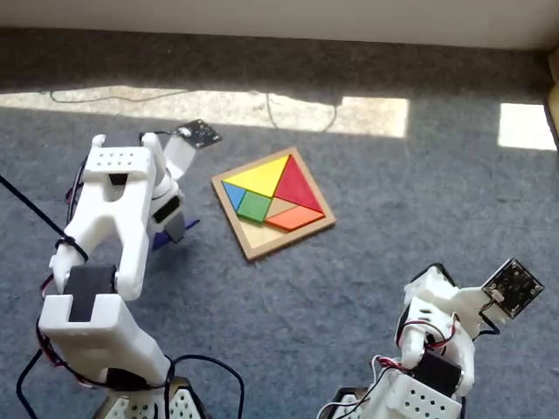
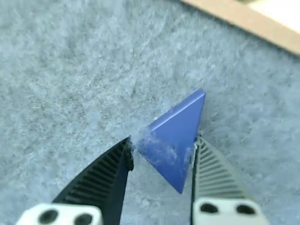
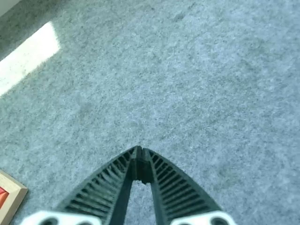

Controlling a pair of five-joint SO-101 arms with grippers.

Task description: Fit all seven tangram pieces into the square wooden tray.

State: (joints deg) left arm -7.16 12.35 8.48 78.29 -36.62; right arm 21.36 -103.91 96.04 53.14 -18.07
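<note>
The blue triangle (image 2: 173, 140), a flat, smooth-faced piece with crisp edges, is lying on the grey, fuzzy felt that is covering the tabletop (image 1: 367, 279), well to the side of the square wooden tray (image 1: 293, 240). The left jaws, one ribbed black and one ribbed pale, are pressing against two of its sides and holding it, with felt fibres clinging along its near edge.

The tray is sitting turned like a diamond, its light wood rim framing the pieces already fitted. A large yellow triangle (image 1: 260, 177) and a large red triangle (image 1: 297, 183) are filling the far half. A small blue triangle (image 1: 233, 194), a green square (image 1: 254, 206) and an orange parallelogram (image 1: 295, 218) are lying nearer. A strip of pale bare wood is showing along the near edge.

The right jaws, ribbed black, are meeting tip to tip and holding nothing, hanging above bare felt near a corner of the tray.
</note>
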